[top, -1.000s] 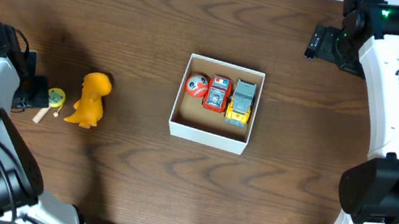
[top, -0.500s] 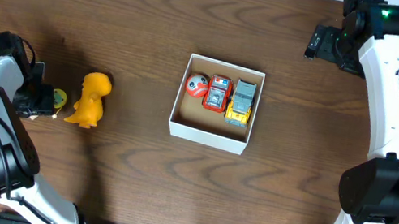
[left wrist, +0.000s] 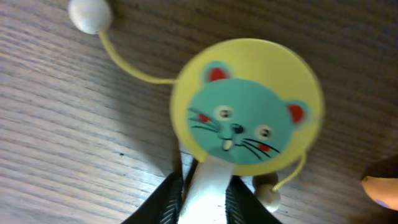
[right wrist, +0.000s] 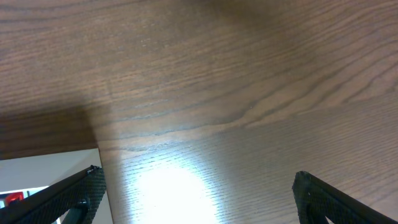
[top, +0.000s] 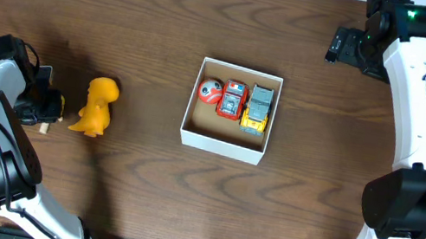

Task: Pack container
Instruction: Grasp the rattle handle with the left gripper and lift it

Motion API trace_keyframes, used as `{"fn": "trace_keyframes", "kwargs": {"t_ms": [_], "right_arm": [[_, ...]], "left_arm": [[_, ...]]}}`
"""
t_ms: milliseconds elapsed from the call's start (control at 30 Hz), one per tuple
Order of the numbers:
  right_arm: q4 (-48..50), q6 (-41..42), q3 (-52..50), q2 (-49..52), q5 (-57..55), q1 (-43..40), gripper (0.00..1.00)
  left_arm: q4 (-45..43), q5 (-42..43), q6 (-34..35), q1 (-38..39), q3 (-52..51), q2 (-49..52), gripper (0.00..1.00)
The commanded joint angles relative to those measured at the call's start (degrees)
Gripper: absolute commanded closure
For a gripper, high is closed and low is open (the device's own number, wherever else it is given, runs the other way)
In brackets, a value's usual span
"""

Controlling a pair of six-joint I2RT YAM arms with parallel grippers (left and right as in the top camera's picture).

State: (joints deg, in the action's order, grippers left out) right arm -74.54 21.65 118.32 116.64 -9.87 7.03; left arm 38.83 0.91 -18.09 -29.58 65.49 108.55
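My left jaws (left wrist: 206, 202) are clenched high on the pale handle (left wrist: 210, 174) of the rattle drum (left wrist: 245, 118). My right jaws (right wrist: 199, 193) hang released, far off toward 1 o'clock. Even with so high a grip I judge the yellow head may swing or twist free. Its corded beads (left wrist: 89, 14) could also snag the orange dinosaur (top: 97, 106), just beside it at 3 o'clock. The container (top: 222, 145) sits mid-tabletop, well apart at 3 o'clock, mouth up. It is near square, with no real long axis, and its walls run roughly 12-to-6. Only its 6 o'clock strip looks free, so the drum could catch the rim.
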Motion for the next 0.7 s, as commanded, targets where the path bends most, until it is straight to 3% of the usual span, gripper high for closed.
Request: {"fn": "trace_keyframes", "kwargs": {"t_ms": [0, 167, 300, 467, 667], "right_arm": [[0.0, -0.7, -0.3, 0.5, -0.2, 0.1, 0.01], [0.0, -0.7, -0.3, 0.5, -0.3, 0.1, 0.01], [0.1, -0.7, -0.3, 0.5, -0.7, 0.1, 0.01], [0.2, -1.2, -0.3, 0.5, -0.6, 0.1, 0.01], [0.2, -1.2, -0.3, 0.5, -0.6, 0.1, 0.01]], "left_arm": [[0.1, 0.4, -0.3, -0.1, -0.5, 2.7, 0.78], [0.4, 0.4, -0.3, -0.1, -0.5, 2.1, 0.81], [1.9, 0.4, 0.1, 0.5, 0.5, -0.2, 0.94], [7.0, 0.4, 3.8, 3.8, 3.6, -7.2, 0.94], [12.1, 0.7, 6.4, 13.1, 8.7, -18.9, 0.94]]}}
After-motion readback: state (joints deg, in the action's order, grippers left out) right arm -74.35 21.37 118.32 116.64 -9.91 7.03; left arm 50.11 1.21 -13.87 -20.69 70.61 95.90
